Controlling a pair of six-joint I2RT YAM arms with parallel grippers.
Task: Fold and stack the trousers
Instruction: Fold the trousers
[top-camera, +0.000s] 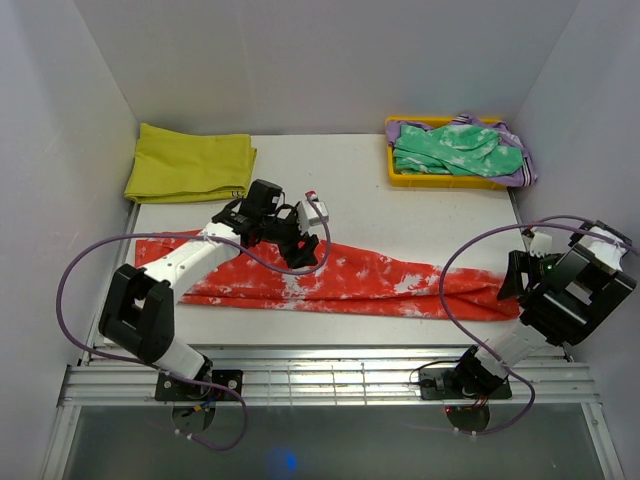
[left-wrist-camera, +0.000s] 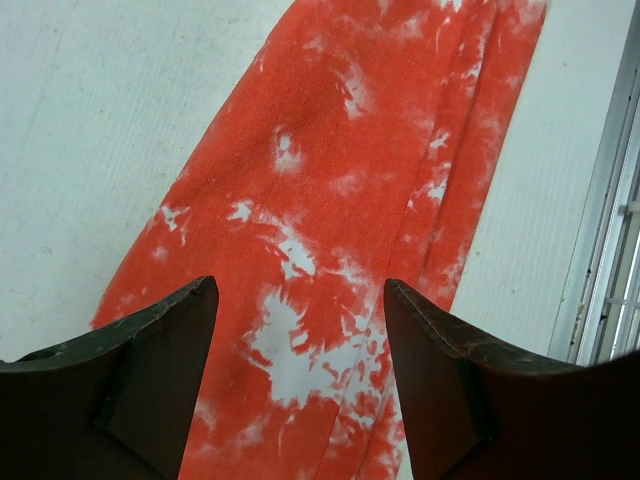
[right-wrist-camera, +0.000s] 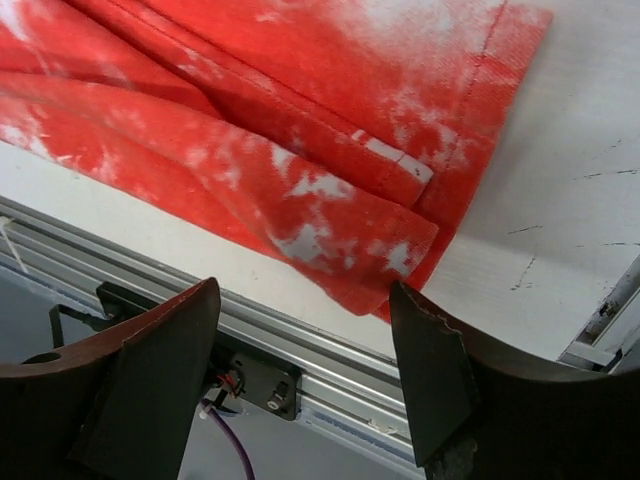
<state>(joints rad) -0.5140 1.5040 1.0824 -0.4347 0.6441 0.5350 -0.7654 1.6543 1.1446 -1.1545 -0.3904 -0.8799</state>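
The red-orange, white-mottled trousers (top-camera: 380, 280) lie in a long strip across the table, left to right. My left gripper (top-camera: 303, 252) hovers over their middle, open, with only cloth (left-wrist-camera: 320, 200) showing below its fingers. My right gripper (top-camera: 513, 277) stands open above the strip's right end, near the table's front edge. In the right wrist view the layered hem corner of the trousers (right-wrist-camera: 340, 150) lies beyond the fingertips, and nothing is between them.
A folded yellow cloth (top-camera: 190, 163) lies at the back left. A yellow tray (top-camera: 391, 170) at the back right holds a green white-mottled garment (top-camera: 455, 150). A metal rail (top-camera: 330, 375) runs along the table's front edge. White walls close in the sides.
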